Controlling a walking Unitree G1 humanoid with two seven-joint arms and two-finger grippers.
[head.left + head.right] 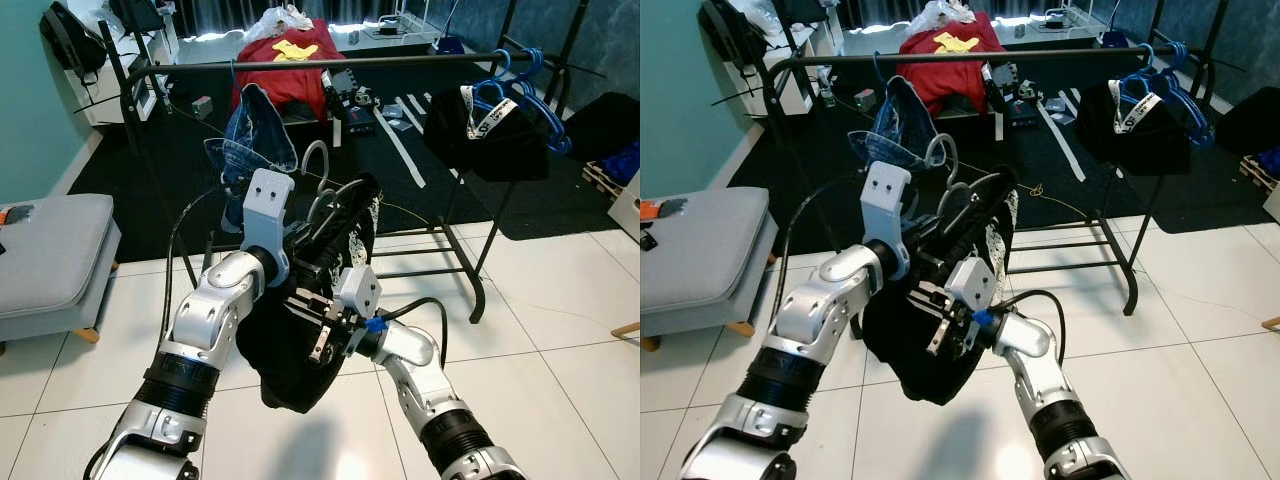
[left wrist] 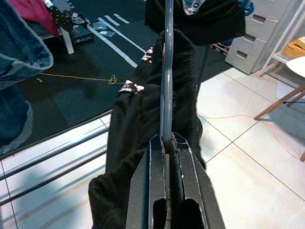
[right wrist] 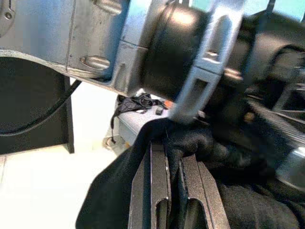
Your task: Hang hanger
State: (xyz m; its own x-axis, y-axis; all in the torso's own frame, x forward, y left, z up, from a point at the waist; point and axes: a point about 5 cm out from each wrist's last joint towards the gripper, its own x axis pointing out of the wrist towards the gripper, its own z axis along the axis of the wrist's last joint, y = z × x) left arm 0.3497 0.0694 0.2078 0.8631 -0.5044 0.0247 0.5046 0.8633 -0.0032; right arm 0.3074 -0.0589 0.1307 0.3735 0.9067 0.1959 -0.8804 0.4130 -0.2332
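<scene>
Fingers of the left gripper [image 2: 167,143] pinched on the grey hanger [image 2: 166,71]; right gripper [image 3: 174,157] closed on the black garment [image 1: 300,360] (limp, likely to swing). Both below the rail [image 1: 400,60]; grasp the stiff hanger.

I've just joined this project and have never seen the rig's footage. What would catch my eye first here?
Front and centre, the left gripper is shut on a grey hanger draped with a black garment, while the right gripper pinches the cloth lower down. Behind them a black clothes rail spans the scene, with denim clothing hanging to the robot's left and blue hangers with another dark garment to its right.
</scene>
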